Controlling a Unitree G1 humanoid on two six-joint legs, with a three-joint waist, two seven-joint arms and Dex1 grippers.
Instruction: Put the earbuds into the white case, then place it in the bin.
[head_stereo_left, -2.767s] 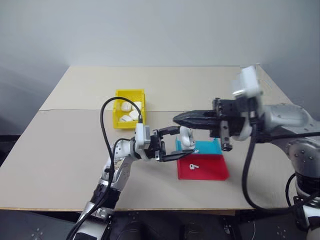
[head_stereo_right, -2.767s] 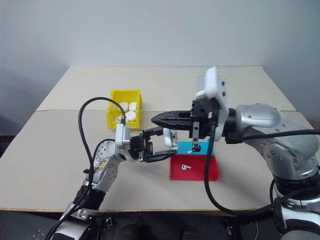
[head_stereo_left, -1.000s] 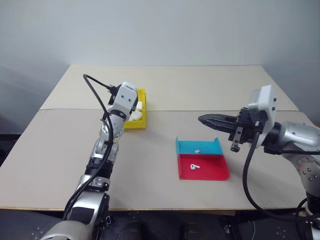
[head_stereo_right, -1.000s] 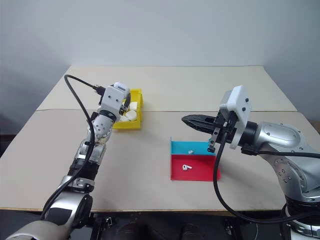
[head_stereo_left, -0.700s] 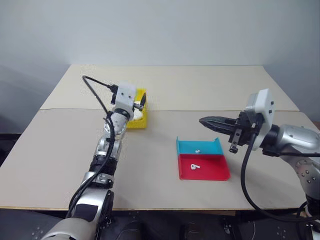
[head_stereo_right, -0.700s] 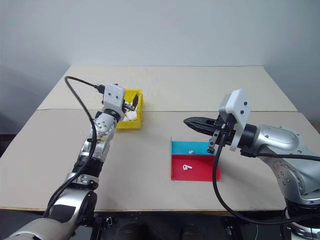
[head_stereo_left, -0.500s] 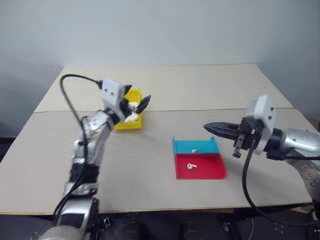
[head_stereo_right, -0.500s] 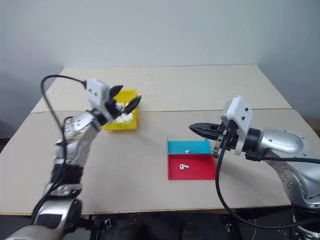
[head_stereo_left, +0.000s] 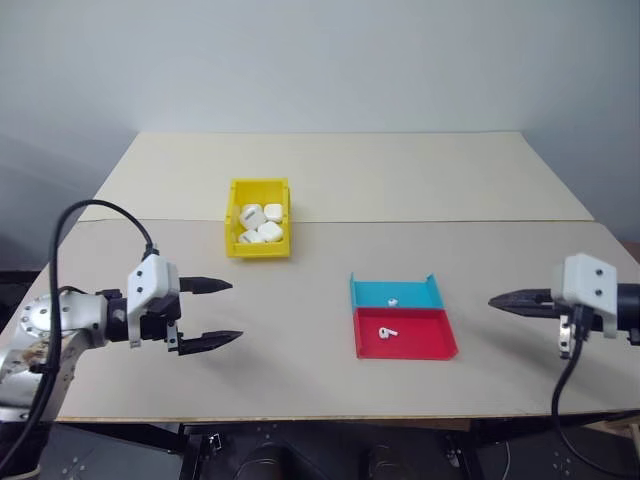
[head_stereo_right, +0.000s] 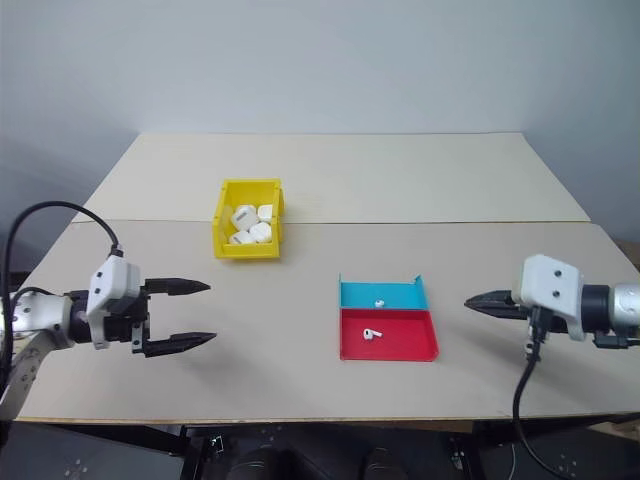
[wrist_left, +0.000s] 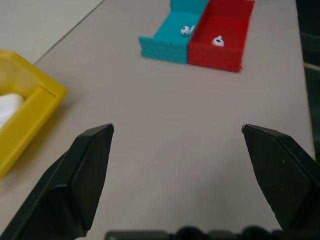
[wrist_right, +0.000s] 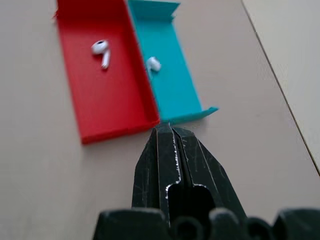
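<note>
The yellow bin (head_stereo_left: 258, 250) stands at the left middle of the table with several white cases (head_stereo_left: 262, 223) lying inside it. One of the earbuds (head_stereo_left: 392, 301) rests in the teal tray (head_stereo_left: 412, 292), the other earbud (head_stereo_left: 384, 332) in the red tray (head_stereo_left: 420, 338). My left gripper (head_stereo_left: 237, 311) hovers open and empty over the table's near left, well in front of the bin. Just to the right of the trays, my right gripper (head_stereo_left: 493, 299) is shut with nothing in it. The right wrist view looks past the shut gripper (wrist_right: 162, 128) at both earbuds (wrist_right: 101, 50).
The teal and red trays sit side by side at the table's near centre-right. A seam crosses the tabletop (head_stereo_left: 330, 222) under the bin. In the left wrist view the bin's corner (wrist_left: 35, 107) lies beside the open fingers (wrist_left: 92, 167).
My left gripper carried the case from above the trays to the bin, opened, and drew back to the near left. My right gripper pulled away to the right, still shut.
</note>
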